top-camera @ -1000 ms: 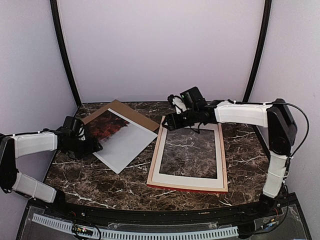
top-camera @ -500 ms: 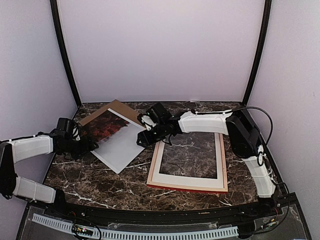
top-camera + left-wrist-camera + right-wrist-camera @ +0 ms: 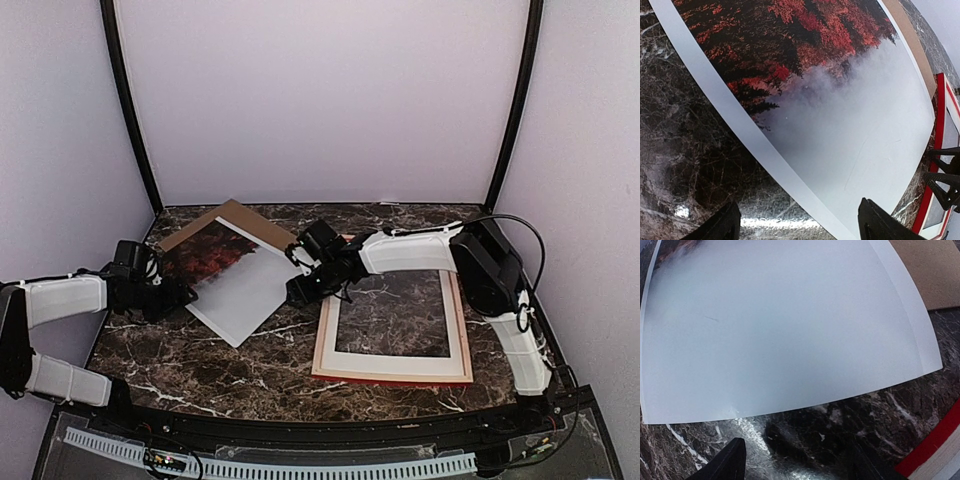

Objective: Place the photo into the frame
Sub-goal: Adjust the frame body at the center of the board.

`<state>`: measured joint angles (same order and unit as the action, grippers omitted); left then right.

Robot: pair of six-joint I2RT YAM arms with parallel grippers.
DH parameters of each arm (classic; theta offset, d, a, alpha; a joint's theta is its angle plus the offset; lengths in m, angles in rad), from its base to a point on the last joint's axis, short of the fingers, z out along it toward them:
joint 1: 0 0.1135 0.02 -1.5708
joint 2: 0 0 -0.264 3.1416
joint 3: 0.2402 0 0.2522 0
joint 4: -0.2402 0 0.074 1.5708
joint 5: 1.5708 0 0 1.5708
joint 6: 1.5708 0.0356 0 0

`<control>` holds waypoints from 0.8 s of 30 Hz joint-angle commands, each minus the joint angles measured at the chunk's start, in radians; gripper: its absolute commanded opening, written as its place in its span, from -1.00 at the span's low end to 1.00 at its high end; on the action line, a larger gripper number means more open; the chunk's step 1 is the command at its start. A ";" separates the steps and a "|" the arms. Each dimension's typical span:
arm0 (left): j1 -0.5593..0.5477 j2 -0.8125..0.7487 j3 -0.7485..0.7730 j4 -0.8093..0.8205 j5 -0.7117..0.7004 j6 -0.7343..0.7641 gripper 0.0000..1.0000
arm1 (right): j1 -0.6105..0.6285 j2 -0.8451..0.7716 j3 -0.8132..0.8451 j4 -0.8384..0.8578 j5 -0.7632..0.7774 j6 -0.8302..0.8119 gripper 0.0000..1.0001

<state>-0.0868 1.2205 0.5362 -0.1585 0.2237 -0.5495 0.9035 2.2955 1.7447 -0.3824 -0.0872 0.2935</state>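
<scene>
The photo lies face up on the marble, red trees at its far end, misty white near me, partly over a brown backing board. To its right lies the frame, pale wood up with a red outer edge. My left gripper stands open at the photo's left edge; in the left wrist view the photo fills the space ahead of the left gripper. My right gripper hovers open between photo and frame; the right wrist view shows the photo's edge just ahead of the right gripper, nothing held.
The marble table is walled in on three sides. The frame's red edge shows right of the photo in the left wrist view, and its corner at lower right in the right wrist view. The backing board pokes out behind.
My right arm swung left from the frame's far left corner to the photo's right edge. The frame slid to the right. The left gripper drew back a little to the left.
</scene>
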 commanded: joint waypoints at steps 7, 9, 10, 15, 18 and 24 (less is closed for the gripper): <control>0.009 0.027 -0.035 0.044 0.004 0.005 0.67 | -0.064 -0.037 -0.021 -0.027 0.055 -0.014 0.43; 0.009 0.033 -0.040 0.053 0.011 0.004 0.67 | -0.083 -0.017 0.007 -0.015 0.042 -0.012 0.45; 0.009 0.033 -0.043 0.056 0.013 0.002 0.67 | -0.091 -0.002 0.022 -0.014 0.033 -0.010 0.46; 0.009 0.038 -0.056 0.076 0.026 -0.009 0.66 | -0.127 0.072 0.096 0.010 -0.025 0.004 0.47; 0.009 0.040 -0.066 0.090 0.034 -0.020 0.66 | -0.143 0.113 0.140 0.035 -0.075 0.025 0.47; 0.009 0.050 -0.103 0.134 0.061 -0.049 0.65 | -0.150 0.172 0.199 0.060 -0.161 0.063 0.44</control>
<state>-0.0868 1.2625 0.4660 -0.0620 0.2558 -0.5724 0.7574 2.4168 1.9190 -0.3439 -0.1669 0.3153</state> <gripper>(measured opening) 0.828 0.727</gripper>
